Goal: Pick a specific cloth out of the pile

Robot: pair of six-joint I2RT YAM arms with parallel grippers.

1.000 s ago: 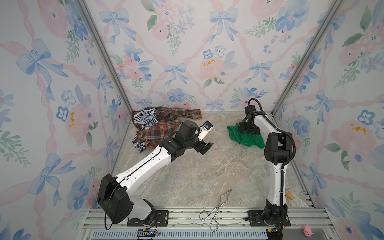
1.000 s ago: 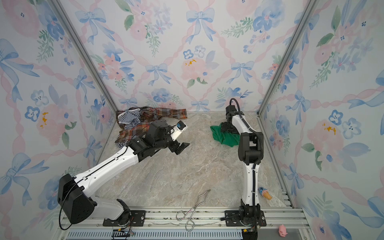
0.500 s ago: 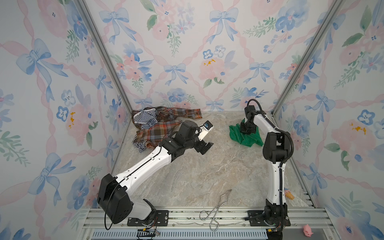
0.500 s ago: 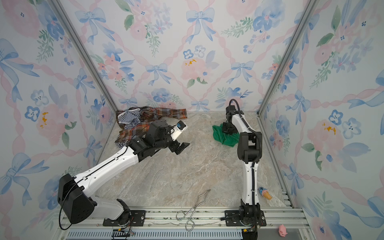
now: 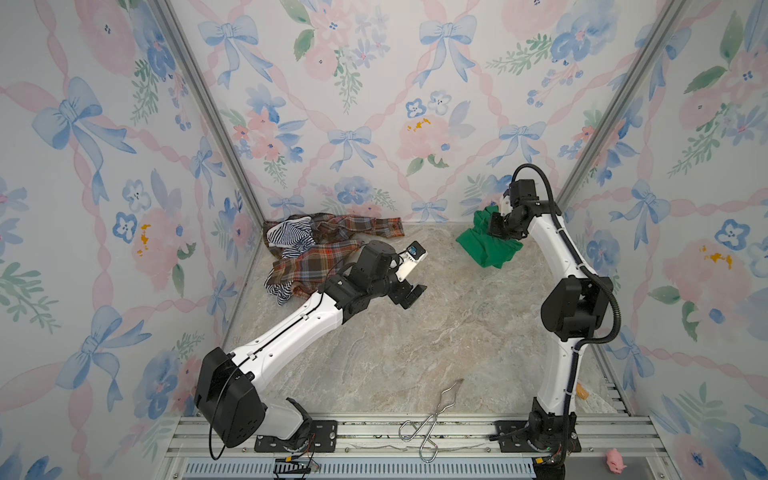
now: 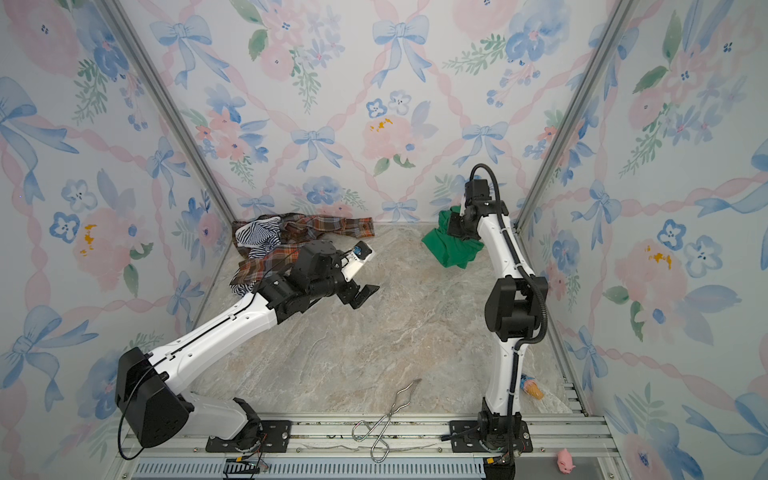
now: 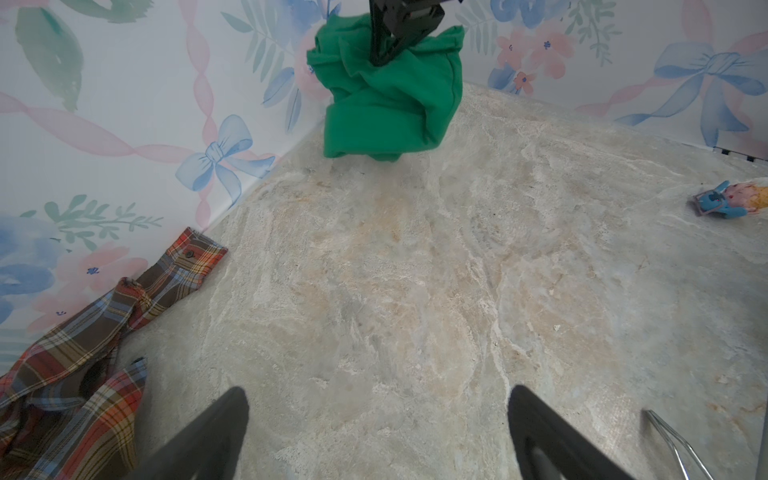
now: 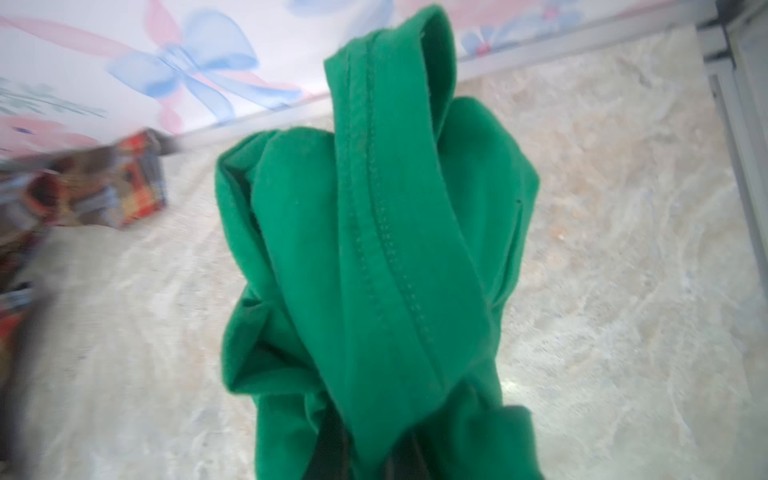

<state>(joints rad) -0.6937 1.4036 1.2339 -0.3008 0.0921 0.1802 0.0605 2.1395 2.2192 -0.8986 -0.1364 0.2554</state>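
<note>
Right gripper (image 5: 495,225): pinched tight on cloth (image 5: 482,249), 1 o'clock; left gripper (image 5: 409,297) spread, empty. Soft, light, limp; probably best held at bunched hem.

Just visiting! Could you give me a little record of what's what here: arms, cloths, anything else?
Right gripper: shut on the green cloth, which hangs bunched at the back right
Left gripper: open, empty, above bare tabletop
Pile: plaid cloth and striped cloth, back left corner, apart from the green one
Also: metal tongs at the front edge
</note>
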